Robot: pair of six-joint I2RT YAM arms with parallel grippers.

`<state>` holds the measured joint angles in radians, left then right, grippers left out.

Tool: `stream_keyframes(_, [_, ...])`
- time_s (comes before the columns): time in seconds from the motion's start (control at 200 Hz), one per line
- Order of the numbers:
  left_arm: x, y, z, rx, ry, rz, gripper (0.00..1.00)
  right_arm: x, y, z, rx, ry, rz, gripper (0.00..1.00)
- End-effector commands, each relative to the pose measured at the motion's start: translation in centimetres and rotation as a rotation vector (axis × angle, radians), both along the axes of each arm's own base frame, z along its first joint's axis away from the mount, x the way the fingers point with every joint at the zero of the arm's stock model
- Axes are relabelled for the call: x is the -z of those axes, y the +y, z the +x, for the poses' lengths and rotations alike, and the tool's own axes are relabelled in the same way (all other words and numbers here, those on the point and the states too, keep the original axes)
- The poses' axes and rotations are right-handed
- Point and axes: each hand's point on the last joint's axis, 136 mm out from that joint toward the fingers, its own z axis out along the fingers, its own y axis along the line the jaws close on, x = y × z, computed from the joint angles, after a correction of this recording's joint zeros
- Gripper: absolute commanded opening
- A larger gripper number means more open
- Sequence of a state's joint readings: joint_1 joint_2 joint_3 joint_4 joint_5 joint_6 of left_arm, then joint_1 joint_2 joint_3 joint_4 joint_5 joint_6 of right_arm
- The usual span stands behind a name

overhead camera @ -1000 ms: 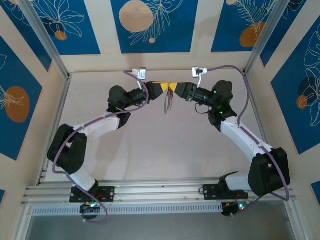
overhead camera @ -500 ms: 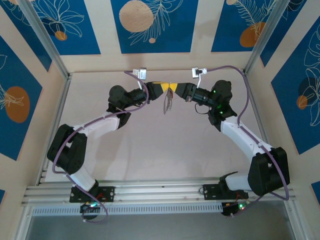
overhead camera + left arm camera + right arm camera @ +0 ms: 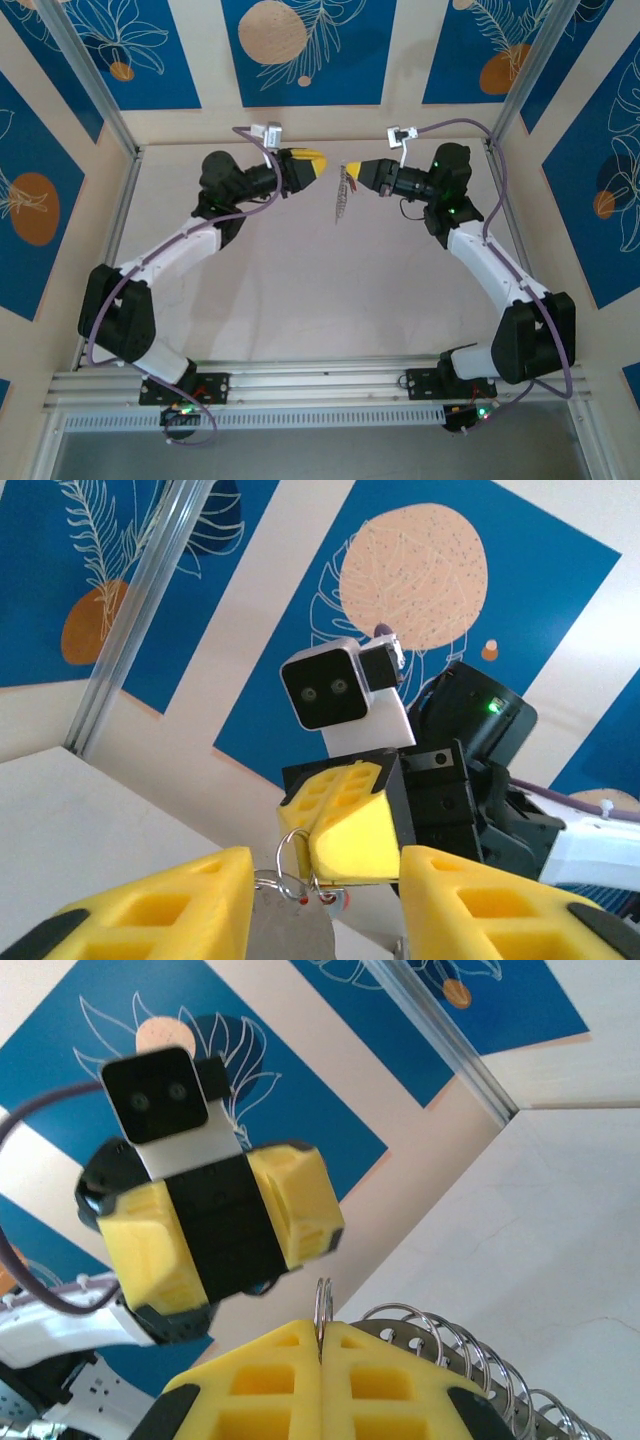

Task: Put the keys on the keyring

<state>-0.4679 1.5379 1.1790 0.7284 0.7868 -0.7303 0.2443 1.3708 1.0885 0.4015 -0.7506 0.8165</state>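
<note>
One left end effector (image 3: 318,165), one right end effector (image 3: 348,172), one keyring (image 3: 342,203)

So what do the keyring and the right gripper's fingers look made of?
The keyring looks like polished steel wire: thin, silver, glinting. The right gripper fingers look like matte yellow plastic, perhaps printed: dull surface, recessed pockets.

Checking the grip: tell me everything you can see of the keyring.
The keyring is thin silvery wire, hanging slantwise from the right gripper, whose yellow fingers are shut on a small ring at its top. A row of wire loops fringes one edge. The open left gripper does not touch it.
</note>
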Motion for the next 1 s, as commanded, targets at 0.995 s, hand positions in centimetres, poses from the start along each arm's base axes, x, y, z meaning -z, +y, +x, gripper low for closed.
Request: stream_keyframes(0.995, [2.0,0.2,4.8,0.268,0.121,0.198,0.50,1.2,2.1,2.2,-0.275,0.003,-0.050,0.00])
